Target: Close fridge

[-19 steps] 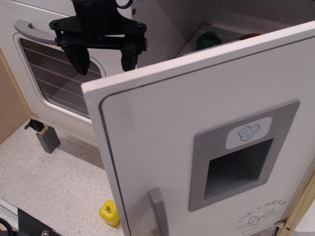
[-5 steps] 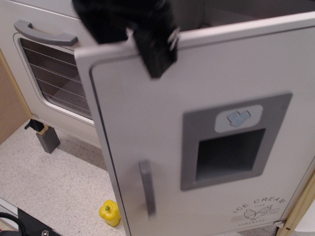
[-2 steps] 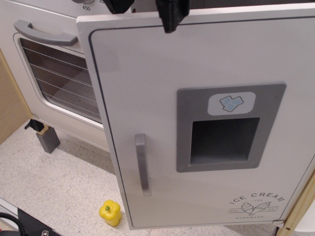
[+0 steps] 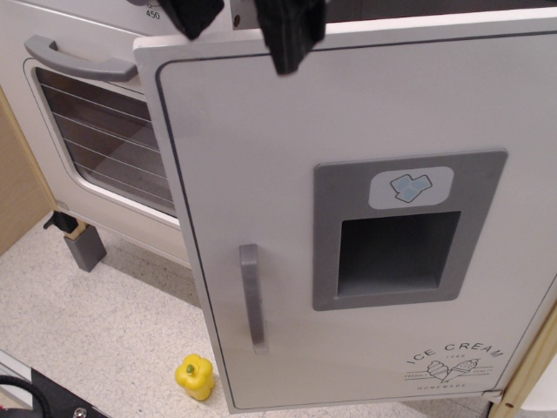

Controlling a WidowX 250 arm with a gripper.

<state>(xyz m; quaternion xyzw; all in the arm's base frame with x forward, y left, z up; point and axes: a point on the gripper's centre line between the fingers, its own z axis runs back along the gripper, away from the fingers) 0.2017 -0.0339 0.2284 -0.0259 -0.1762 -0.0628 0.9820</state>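
At the far left, a strip of tan wooden panel (image 4: 16, 187) is seen beside the white oven door (image 4: 91, 144), whose horizontal grey handle (image 4: 74, 59) sits above a window crossed by thin wire-rack lines. Below the oven, a small grey block with a wooden top and a black piece (image 4: 78, 239) rests on the speckled floor (image 4: 87, 331), and a dark object is partly cut off at the bottom-left corner. Further right on the floor, a yellow toy pepper (image 4: 194, 376) stands just beside the lower left corner of the fridge door. The fridge (image 4: 261, 157) takes up most of the picture: its white door is turned almost square to the camera, with its left edge overlapping the right side of the oven door. A grey vertical handle (image 4: 252, 298) is mounted low on the door, and to its right lies the grey recessed dispenser panel (image 4: 407, 231) with an ice-cube sticker (image 4: 410, 186) above the dark recess. "ICE CREAM" lettering (image 4: 454, 359) is printed near the lower right corner. At the top edge of the door, the black gripper (image 4: 244, 22) is seen with its two fingers spread apart; one finger (image 4: 291, 35) hangs over the front face of the door at its top edge, the other (image 4: 193, 13) is at the door's upper left corner. Nothing is clamped between them.
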